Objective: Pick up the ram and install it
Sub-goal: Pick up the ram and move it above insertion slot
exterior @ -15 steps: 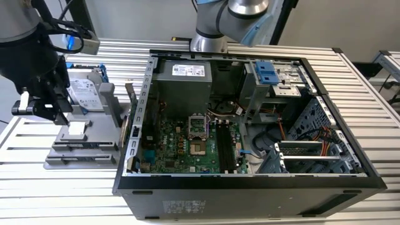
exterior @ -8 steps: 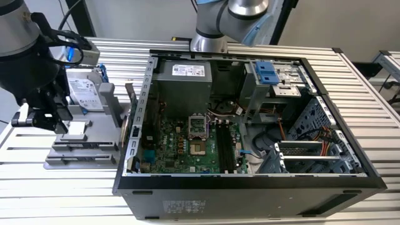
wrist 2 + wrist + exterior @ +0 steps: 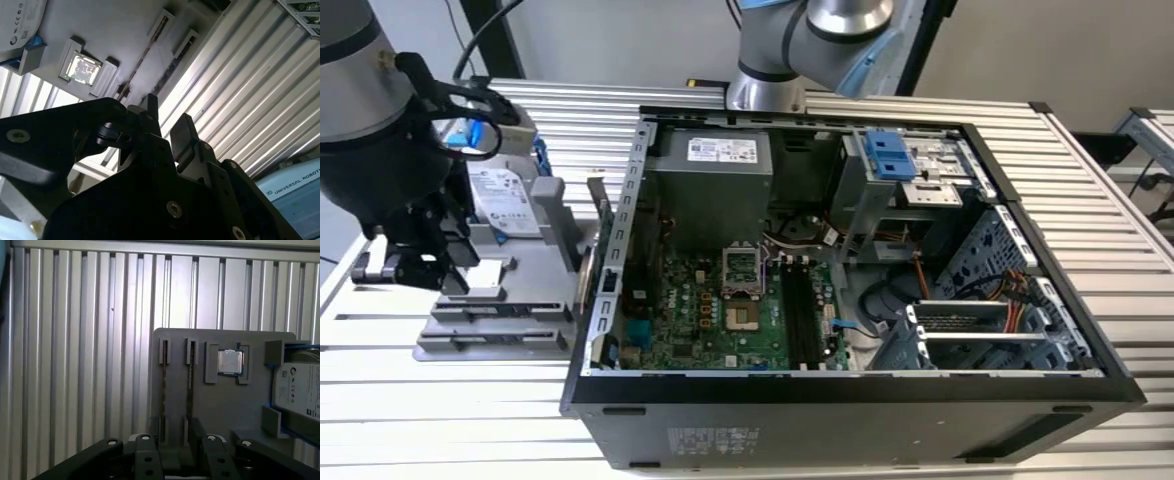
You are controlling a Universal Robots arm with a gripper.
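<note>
Here, parted jaws hover over the ram (image 3: 190,382) (edge-up in grey holder (image 3: 225,405)).

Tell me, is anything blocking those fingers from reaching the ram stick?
Nothing visible. The open fingers hang over the gray holder, and the ram stands on edge in its slot, with only open air between.

A printed white label sits on the hard drive (image 3: 507,200), another on the power supply (image 3: 710,188); white lettering marks a pale blue arm cover (image 3: 295,195)
</note>
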